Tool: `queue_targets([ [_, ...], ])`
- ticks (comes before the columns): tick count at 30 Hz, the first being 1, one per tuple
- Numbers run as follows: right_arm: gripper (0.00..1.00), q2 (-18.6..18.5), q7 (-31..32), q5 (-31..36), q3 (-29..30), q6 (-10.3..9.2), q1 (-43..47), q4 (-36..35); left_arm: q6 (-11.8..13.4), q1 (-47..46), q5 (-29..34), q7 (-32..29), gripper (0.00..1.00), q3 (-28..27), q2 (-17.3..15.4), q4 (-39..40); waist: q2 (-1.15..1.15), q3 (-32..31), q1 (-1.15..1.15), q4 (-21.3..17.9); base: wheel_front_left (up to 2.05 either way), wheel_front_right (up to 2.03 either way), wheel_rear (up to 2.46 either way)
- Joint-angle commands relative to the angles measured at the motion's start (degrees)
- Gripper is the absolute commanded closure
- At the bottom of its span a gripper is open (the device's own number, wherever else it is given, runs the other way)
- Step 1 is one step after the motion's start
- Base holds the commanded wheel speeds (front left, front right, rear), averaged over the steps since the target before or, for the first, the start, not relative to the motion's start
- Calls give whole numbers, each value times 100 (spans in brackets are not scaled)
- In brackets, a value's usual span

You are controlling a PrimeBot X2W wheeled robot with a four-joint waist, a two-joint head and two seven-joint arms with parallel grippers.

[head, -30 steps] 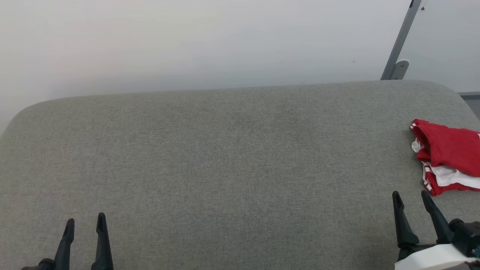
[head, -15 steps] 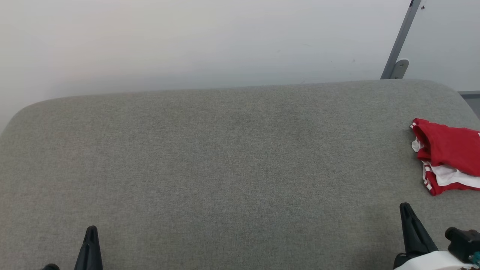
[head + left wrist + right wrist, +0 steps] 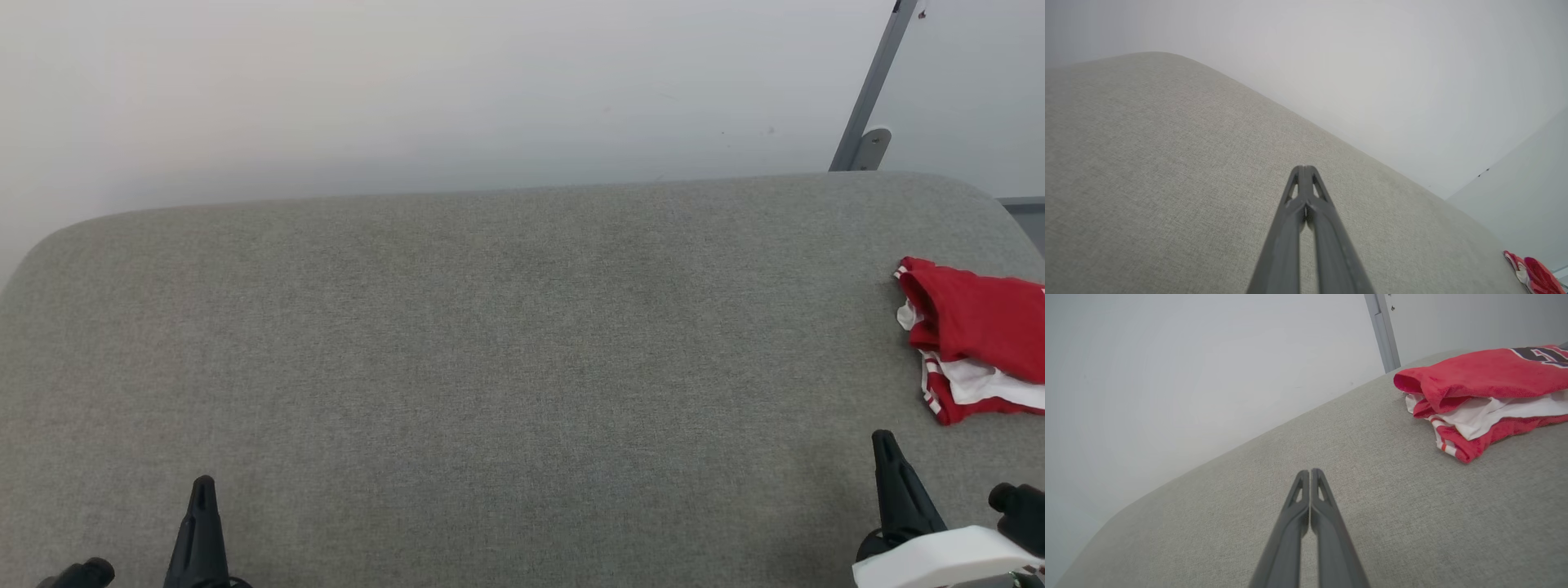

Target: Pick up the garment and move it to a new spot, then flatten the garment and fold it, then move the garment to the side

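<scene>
The garment (image 3: 976,335), a red jersey with white sleeves and striped trim, lies folded in a small stack at the far right of the grey fabric surface (image 3: 490,367). It appears again as the garment (image 3: 1486,388) in the right wrist view, dark lettering on top, and as a small red patch, the garment (image 3: 1533,277), in the left wrist view. My right gripper (image 3: 886,445) is shut and empty, a short way in front of the jersey. At the lower left my left gripper (image 3: 202,490) is shut on nothing. The shut tips show as left gripper (image 3: 1304,169) and right gripper (image 3: 1309,473).
A pale wall (image 3: 408,90) rises behind the padded surface, whose far corners are rounded. A grey metal post (image 3: 869,90) with a bracket stands at the back right.
Both grippers have shut; their fingers stood apart a second ago. Both have sunk slightly. The garment has not moved.
</scene>
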State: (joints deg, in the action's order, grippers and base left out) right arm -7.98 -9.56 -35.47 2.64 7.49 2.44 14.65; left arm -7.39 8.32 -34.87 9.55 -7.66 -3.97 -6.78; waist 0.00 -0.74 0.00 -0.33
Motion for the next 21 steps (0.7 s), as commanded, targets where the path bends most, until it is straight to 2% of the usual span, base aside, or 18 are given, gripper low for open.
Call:
queue_targets([
  [1, 100, -16, 40, -186, 46, 1, -176, -96, -3, -167, -181, -36, 100, -6, -34, 52, 0, 1, 0, 1, 0, 0, 0],
  [21, 100, 130, 475, -1704, 142, 1, -381, -98, -6, -541, -1720, -471, 100, 27, 2, -157, 0, 18, 0, 7, 0, 0, 0],
])
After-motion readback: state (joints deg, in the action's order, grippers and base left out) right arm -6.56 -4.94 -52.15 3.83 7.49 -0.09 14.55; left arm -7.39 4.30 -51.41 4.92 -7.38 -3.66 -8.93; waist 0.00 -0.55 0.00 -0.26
